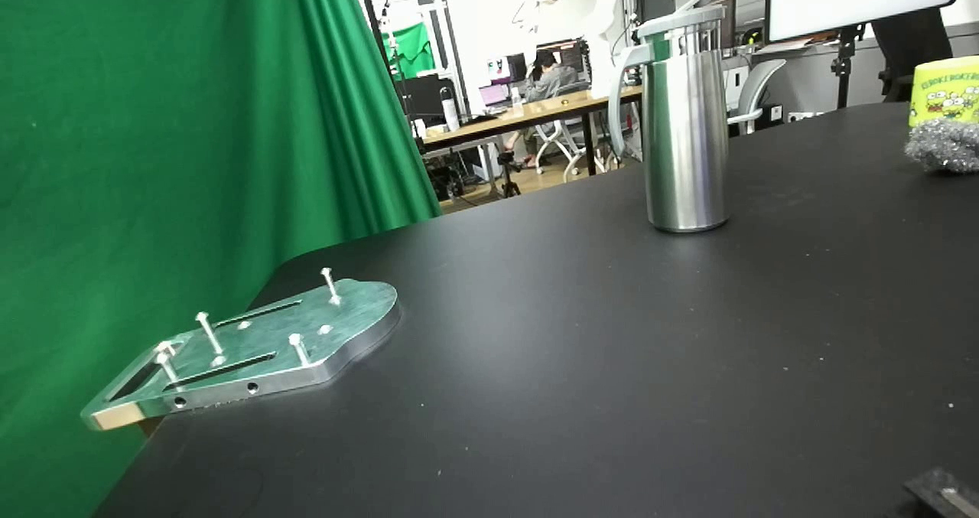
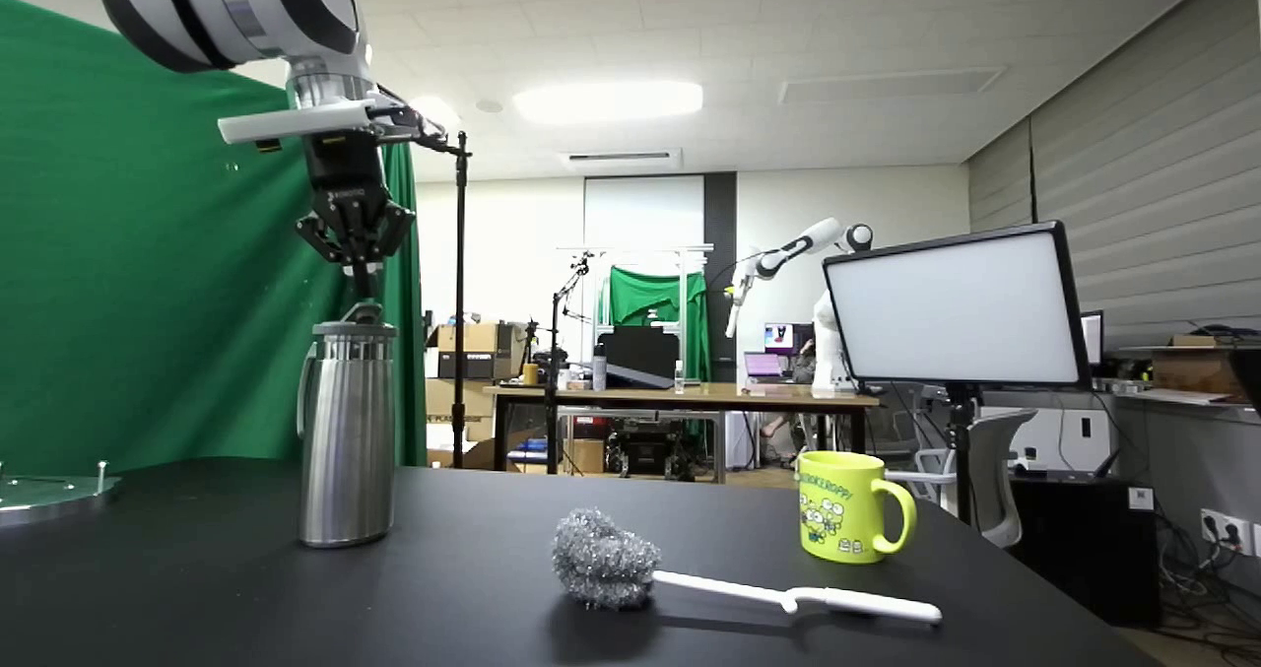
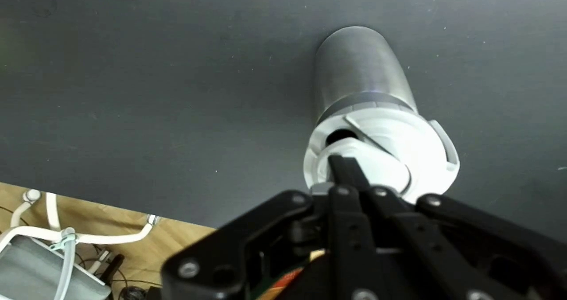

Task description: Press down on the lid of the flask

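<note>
Overall, I record the green curtain [image 2: 138, 253] as the largest item, hanging behind the gripper [image 2: 366, 291] as an exterior view shows it. Below the gripper lies the black table [image 2: 473, 588]. My arm [image 2: 276, 17] stands above the gripper. Well apart, to the right of the gripper in the same view, is a white panel [image 2: 956, 312].

Gripper condition: pointing downward, fingers [image 3: 350, 176] together, with nothing held between them that I can see.

I find the flask [image 2: 347, 440] upright on the table, under the gripper, with a grey handle [image 1: 615, 109] at its side. A clear plate [image 1: 264, 340] lies flat, lower than the gripper and well apart from it, metal pegs [image 1: 210, 337] rising from its face. On the opposite side of the gripper, also well apart, a yellow-green mug [image 2: 842, 509] stands upright. The scrubber [image 2: 604, 559] lies lower than the gripper, its white handle [image 2: 867, 605] passing in front of the mug.

The lid [image 2: 355, 330] sits on the flask, just below the gripper. Its flap [image 3: 385, 167] is tilted up beside a dark hole [image 3: 340, 136]. Whether my fingertips touch that flap, I cannot tell.
</note>
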`<state>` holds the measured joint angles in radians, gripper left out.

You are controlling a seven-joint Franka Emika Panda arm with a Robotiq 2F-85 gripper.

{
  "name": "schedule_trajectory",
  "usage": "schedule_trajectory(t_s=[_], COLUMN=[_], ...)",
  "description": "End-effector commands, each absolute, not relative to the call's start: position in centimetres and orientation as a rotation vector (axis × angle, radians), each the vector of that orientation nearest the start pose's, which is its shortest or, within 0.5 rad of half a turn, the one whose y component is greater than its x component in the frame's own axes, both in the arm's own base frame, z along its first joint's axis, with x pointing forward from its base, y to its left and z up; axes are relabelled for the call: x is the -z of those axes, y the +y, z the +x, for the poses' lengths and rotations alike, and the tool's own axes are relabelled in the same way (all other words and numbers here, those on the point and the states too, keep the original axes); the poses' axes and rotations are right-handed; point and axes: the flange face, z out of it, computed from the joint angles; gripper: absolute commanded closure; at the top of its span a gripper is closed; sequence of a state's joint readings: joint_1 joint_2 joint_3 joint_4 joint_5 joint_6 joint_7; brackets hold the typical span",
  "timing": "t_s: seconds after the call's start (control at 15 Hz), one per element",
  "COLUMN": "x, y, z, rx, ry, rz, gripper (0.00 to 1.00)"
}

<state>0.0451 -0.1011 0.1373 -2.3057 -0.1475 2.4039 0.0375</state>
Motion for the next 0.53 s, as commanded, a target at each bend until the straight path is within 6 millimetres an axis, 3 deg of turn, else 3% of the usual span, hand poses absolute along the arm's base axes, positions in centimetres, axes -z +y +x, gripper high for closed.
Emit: schedule_trajectory(t_s=[0.0, 0.47], x=[-41.10, -40.43], y=[9.05, 8.82], z=[51.54, 51.62], rx=[0.306, 0.263], ry=[-0.342, -0.330], rz=[-3.208, -3.211], gripper=[1.00, 1.00])
